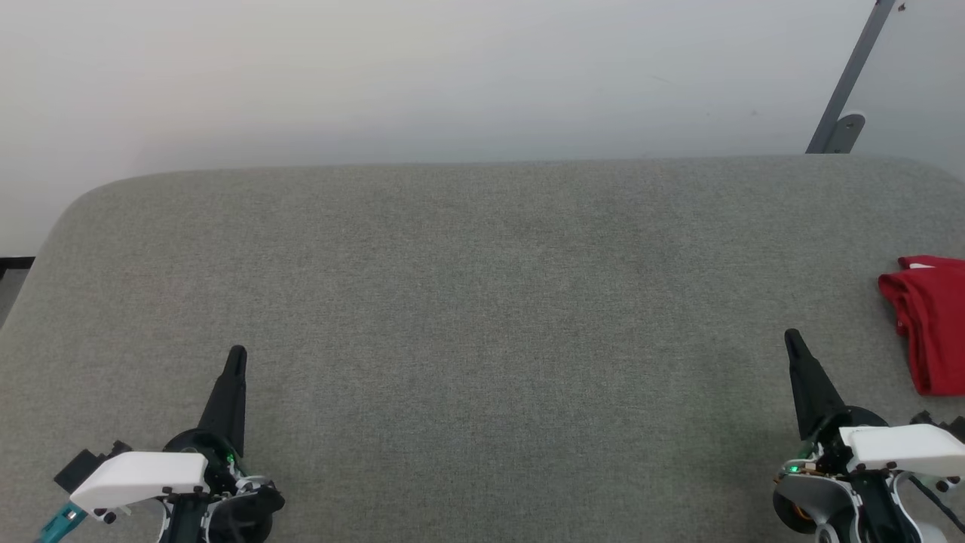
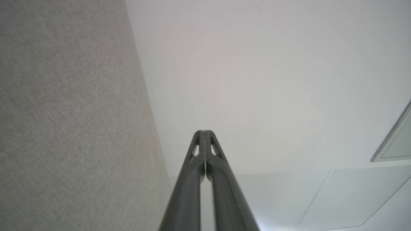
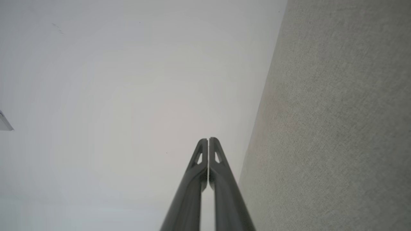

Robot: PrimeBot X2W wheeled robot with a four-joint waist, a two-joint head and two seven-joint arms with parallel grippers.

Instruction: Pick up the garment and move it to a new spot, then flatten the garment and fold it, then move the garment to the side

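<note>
Over the near edge of the grey pad (image 1: 482, 302), the left gripper (image 1: 237, 358) and the right gripper (image 1: 793, 341) are hovering with nothing in them, each with its long, dark, tapered fingers pressed together. Further in, at the pad's right edge, the garment (image 1: 931, 324) is lying as a compact red bundle of soft layered jersey, partly cut off. The set-aside step is looking finished; if it is not, the right gripper is needing to open and reach rightward. The pad's woven cloth is stretching flat to its rounded far corners, with a smooth pale wall (image 1: 452, 75) beyond.
</note>
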